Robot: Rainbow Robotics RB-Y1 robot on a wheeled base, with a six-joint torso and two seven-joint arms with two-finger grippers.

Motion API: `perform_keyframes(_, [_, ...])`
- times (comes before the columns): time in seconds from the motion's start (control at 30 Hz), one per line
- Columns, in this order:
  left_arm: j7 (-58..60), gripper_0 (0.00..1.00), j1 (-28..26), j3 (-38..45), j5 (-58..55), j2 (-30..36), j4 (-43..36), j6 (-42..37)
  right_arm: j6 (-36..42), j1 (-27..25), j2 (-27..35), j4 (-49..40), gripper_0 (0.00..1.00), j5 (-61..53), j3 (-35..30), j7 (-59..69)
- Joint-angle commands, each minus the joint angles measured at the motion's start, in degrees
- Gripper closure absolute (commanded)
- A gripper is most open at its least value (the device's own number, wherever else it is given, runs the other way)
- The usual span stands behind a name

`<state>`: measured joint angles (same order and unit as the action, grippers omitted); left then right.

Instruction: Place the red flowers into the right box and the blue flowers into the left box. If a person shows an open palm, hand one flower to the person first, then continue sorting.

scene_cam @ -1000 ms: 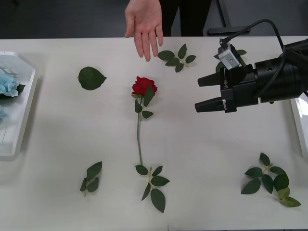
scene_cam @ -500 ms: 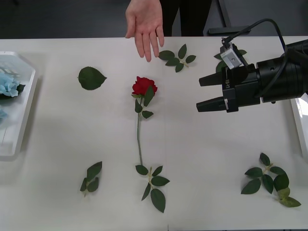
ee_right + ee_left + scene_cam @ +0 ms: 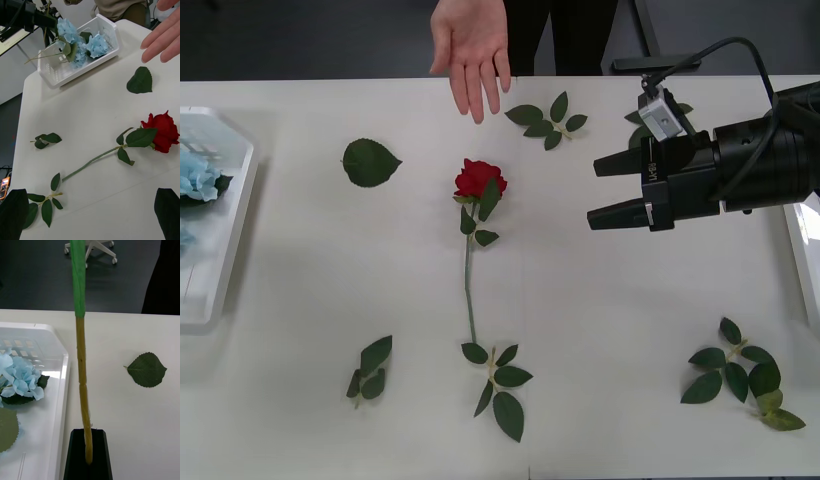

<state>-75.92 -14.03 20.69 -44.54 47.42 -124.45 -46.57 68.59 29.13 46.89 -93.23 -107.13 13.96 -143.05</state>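
We've got the right gripper (image 3: 587,196) hanging wide open beside 1 red rose (image 3: 479,180). Our left gripper (image 3: 88,453) is clamped on a stem (image 3: 81,363).

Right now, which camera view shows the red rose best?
The right wrist view: the red rose lies close, bloom, leaves and whole stem sharp beyond the open right gripper. The front view shows it whole too, but smaller, mid-table, left of that gripper.

One red rose (image 3: 479,179) is seen on the table (image 3: 600,300). Two blue flower heads (image 3: 80,45) are counted in one white box (image 3: 56,75). One open hand (image 3: 471,45), one single loose leaf (image 3: 369,162) and five leaf sprigs (image 3: 740,375) are counted.
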Motion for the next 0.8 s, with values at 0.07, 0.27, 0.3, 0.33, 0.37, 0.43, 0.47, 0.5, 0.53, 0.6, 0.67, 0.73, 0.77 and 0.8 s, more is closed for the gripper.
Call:
perform_keyframes(0.07, [2.9,1.00,-1.1,0.7,-0.3,2.1,-0.3,-0.3,-0.9,0.0,2.1,-0.6,0.03,-1.1,-1.1,-1.5])
perform_keyframes(0.27, [2.9,1.00,-1.1,0.7,-0.3,2.1,-0.3,-0.3,-1.1,0.0,2.1,-0.6,0.03,-1.1,-1.2,-1.5])
perform_keyframes(0.3, [2.9,1.00,-1.1,0.7,-0.3,2.1,-0.3,-0.3,-1.1,0.0,2.1,-0.6,0.03,-1.1,-1.2,-1.4])
perform_keyframes(0.33, [2.9,1.00,-1.1,0.7,-0.3,2.1,-0.3,-0.3,-1.3,0.0,2.1,-0.7,0.03,-1.1,-1.2,-1.4])
perform_keyframes(0.37, [2.9,1.00,-1.1,0.7,-0.3,2.1,-0.3,-0.3,-1.4,0.0,2.0,-0.7,0.03,-1.1,-1.2,-1.5])
perform_keyframes(0.43, [2.9,1.00,-1.1,0.7,-0.3,2.1,-0.3,-0.3,-1.4,0.0,2.1,-0.6,0.03,-1.2,-1.2,-1.4])
perform_keyframes(0.47, [2.9,1.00,-1.1,0.7,-0.3,2.1,-0.3,-0.3,-1.4,0.0,2.1,-0.7,0.03,-1.4,-1.2,-1.4])
perform_keyframes(0.5, [2.9,1.00,-1.1,0.7,-0.3,2.1,-0.3,-0.3,-1.4,0.0,2.1,-0.6,0.03,-1.3,-1.1,-1.4])
perform_keyframes(0.53, [2.9,1.00,-1.1,0.7,-0.3,2.1,-0.3,-0.3,-1.4,0.0,2.1,-0.7,0.03,-1.4,-1.1,-1.4])
perform_keyframes(0.6, [2.9,1.00,-1.1,0.7,-0.3,2.1,-0.3,-0.3,-1.5,0.0,2.1,-0.7,0.03,-1.3,-1.2,-1.4])
perform_keyframes(0.67, [2.9,1.00,-1.1,0.7,-0.3,2.1,-0.3,-0.3,-1.5,0.0,2.0,-0.6,0.03,-1.4,-1.1,-1.3])
perform_keyframes(0.73, [2.9,1.00,-1.1,0.7,-0.3,2.1,-0.3,-0.3,-1.5,0.0,2.1,-0.6,0.03,-1.4,-1.1,-1.3])
perform_keyframes(0.77, [2.9,1.00,-1.1,0.7,-0.3,2.1,-0.3,-0.3,-1.5,0.0,2.0,-0.7,0.03,-1.4,-1.2,-1.4])
perform_keyframes(0.8, [2.9,1.00,-1.1,0.7,-0.3,2.1,-0.3,-0.3,-1.4,0.0,2.1,-0.7,0.03,-1.4,-1.1,-1.4])
